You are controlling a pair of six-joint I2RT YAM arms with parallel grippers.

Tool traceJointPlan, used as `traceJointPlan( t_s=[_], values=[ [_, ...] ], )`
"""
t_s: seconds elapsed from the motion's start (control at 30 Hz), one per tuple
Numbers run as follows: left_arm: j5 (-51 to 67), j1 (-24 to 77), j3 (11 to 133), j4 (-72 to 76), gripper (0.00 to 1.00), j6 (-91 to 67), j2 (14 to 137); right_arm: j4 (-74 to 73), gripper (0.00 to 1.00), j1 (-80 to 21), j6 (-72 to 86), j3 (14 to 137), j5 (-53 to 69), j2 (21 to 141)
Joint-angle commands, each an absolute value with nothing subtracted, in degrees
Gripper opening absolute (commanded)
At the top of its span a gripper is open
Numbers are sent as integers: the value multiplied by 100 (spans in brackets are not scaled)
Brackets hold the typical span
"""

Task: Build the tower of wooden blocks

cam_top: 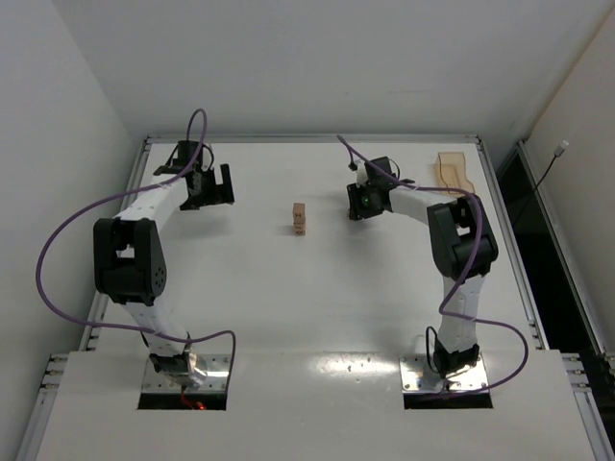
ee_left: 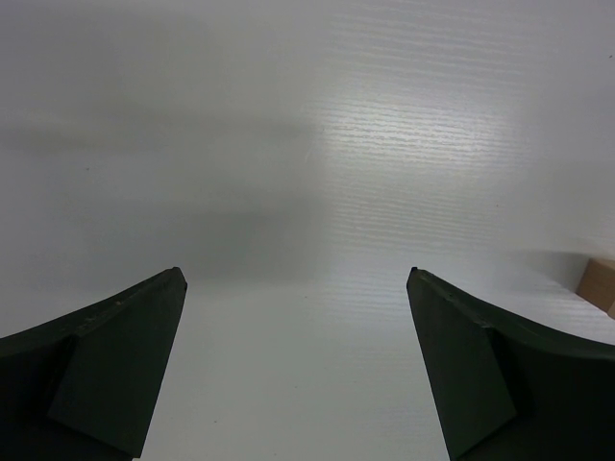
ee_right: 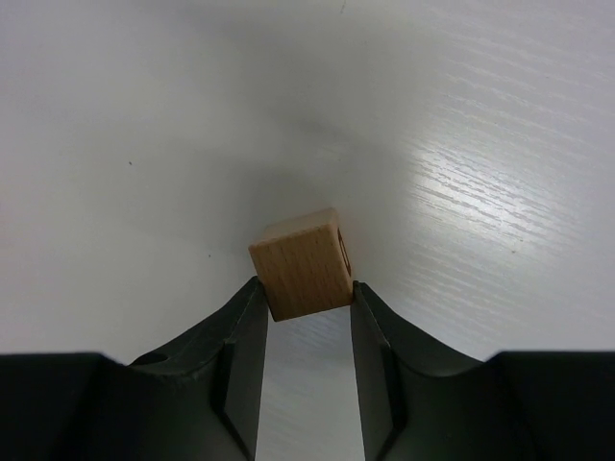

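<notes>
Right fingers (ee_right: 240,351) clamped on 1 small light tan wooden cube (ee_right: 302,264), pinched across 2 opposite faces. It appeared held just off the white table (ee_right: 115,144). Left fingers (ee_left: 125,365) stood wide apart with nothing between them.

The tower (cam_top: 300,219), a narrow tan wooden column 1 cube wide, stood mid-table. My right gripper (cam_top: 357,202) was near it, my left gripper (cam_top: 209,187) well apart. I could count 2 tiers from above.

Step judged: carrying this cube to the top. The next move calls for rising above the column, squaring the faces, lowering softly, then parting without nudging.

The cube showed fine straight grain, crisp edges and a small dark mark on 1 side. The fingers were dark, smooth and hard. The table had a faint linear sheen. A light tan tray (cam_top: 452,171) sat far right.
</notes>
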State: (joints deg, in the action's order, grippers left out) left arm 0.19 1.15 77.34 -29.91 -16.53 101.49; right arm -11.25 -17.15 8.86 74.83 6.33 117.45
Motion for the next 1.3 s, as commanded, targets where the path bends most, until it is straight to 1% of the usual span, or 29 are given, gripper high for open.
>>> traceJointPlan(
  t_s=[0.0, 0.03, 0.13, 0.2, 0.23, 0.27, 0.4, 0.57, 0.63, 0.67, 0.87, 1.0, 1.13, 1.17, 1.2, 1.27],
  values=[
    [0, 70, 7866, -2865, 100, -1582, 10204, -1160, 13, -1767, 915, 7673, 571, 11856],
    [0, 70, 7866, -2865, 100, -1582, 10204, -1160, 23, -1767, 914, 7673, 571, 11796],
    [0, 70, 7866, -2865, 100, -1582, 10204, -1335, 39, -1767, 730, 7900, 501, 11795],
    [0, 70, 7866, -2865, 100, -1582, 10204, -1659, 42, -1767, 572, 8102, 667, 11979],
    [52, 70, 7866, -2865, 100, -1582, 10204, -1783, 48, -1767, 571, 8225, 738, 12066],
    [53, 70, 7866, -2865, 100, -1582, 10204, -1897, 50, -1767, 502, 8444, 790, 12154],
    [53, 70, 7919, -2918, 100, -1582, 10204, -2213, 55, -1767, 378, 8692, 922, 12340],
    [53, 70, 7919, -2918, 100, -1582, 10204, -2329, 55, -1767, 247, 8859, 1124, 12480],
    [53, 70, 7919, -2918, 100, -1582, 10204, -2390, 50, -1767, 246, 8859, 1125, 12480],
    [53, 70, 7919, -2918, 100, -1530, 10204, -2391, 46, -1767, 185, 8859, 1177, 12480],
    [53, 70, 7919, -2918, 100, -1529, 10204, -2268, 45, -1714, 185, 8447, 1187, 12234],
    [53, 70, 7919, -2918, 100, -1529, 10257, -2284, 39, -1714, 237, 8446, 1064, 12243],
    [53, 70, 7919, -2918, 100, -1529, 10257, -2224, 23, -1714, 299, 8446, 958, 12243],
    [53, 70, 7919, -2918, 100, -1529, 10257, -2224, 21, -1714, 299, 8446, 958, 12243],
    [53, 70, 7919, -2918, 100, -1529, 10257, -2224, 14, -1714, 299, 8446, 906, 12243],
    [53, 70, 7919, -2918, 100, -1529, 10257, -2154, 3, -1714, 299, 8385, 905, 12174]
  ],
)
